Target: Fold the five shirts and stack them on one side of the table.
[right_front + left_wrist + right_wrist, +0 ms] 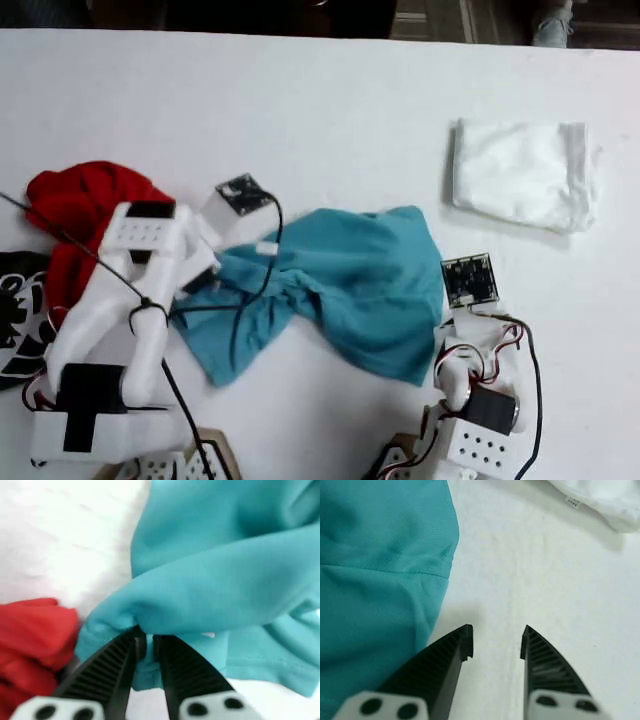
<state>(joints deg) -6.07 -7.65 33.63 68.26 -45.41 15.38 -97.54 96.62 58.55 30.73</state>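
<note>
1. We see 4 shirts on the white table (330, 110).
2. The teal shirt (340, 285) lies crumpled and unfolded at the table's middle, between the 2 arms.
3. The left gripper (148, 641) is clamped narrow on a raised fold of the teal shirt, at the edge nearest the red shirt (80, 205). The cloth bunches up over the 2 black fingers.
4. The red shirt sits in a heap near the table's left edge, partly covered by the left arm in the high view. A black-and-white shirt (20, 320) lies just beside it at the table's very edge.
5. The right gripper (496, 639) is parted wide with nothing between its fingers. It is over bare table, just beside the teal shirt's opposite edge.
6. The white shirt (522, 175) lies folded on the right side of the table, well apart from the teal shirt and from both grippers.
</note>
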